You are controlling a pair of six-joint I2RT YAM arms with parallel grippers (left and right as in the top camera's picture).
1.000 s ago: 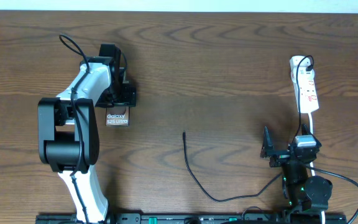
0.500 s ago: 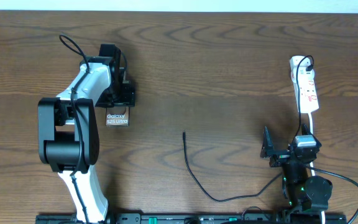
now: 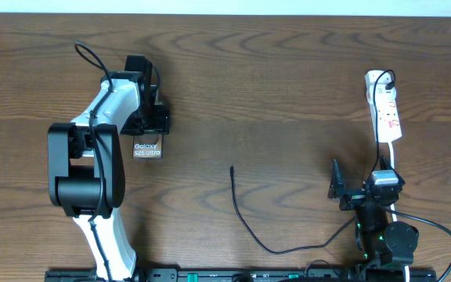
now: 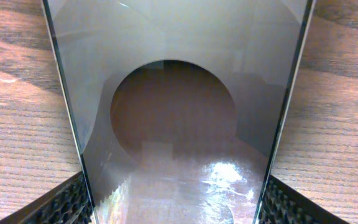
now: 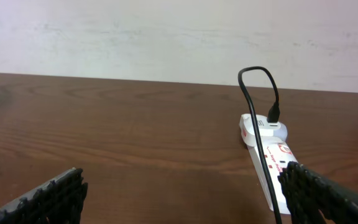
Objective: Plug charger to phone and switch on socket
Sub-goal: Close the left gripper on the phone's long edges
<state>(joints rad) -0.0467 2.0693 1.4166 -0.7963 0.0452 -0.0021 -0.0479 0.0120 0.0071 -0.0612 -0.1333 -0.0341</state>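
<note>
overhead showed nothing shifted versus second earlier. left gripper [image 4: 174, 208] straddled phone [image 3: 148, 150], pads [image 4: 61, 202] seemingly against both long edges. charger [image 3: 245, 223] tip lay loose, right of phone. socket [image 3: 387, 110] far right of phone. right gripper [image 5: 185, 196] wide, empty. plugging not started.

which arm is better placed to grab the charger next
Right, likely: the right claw is open and empty, and the charger trails from its side; the left claw straddles the phone.
</note>
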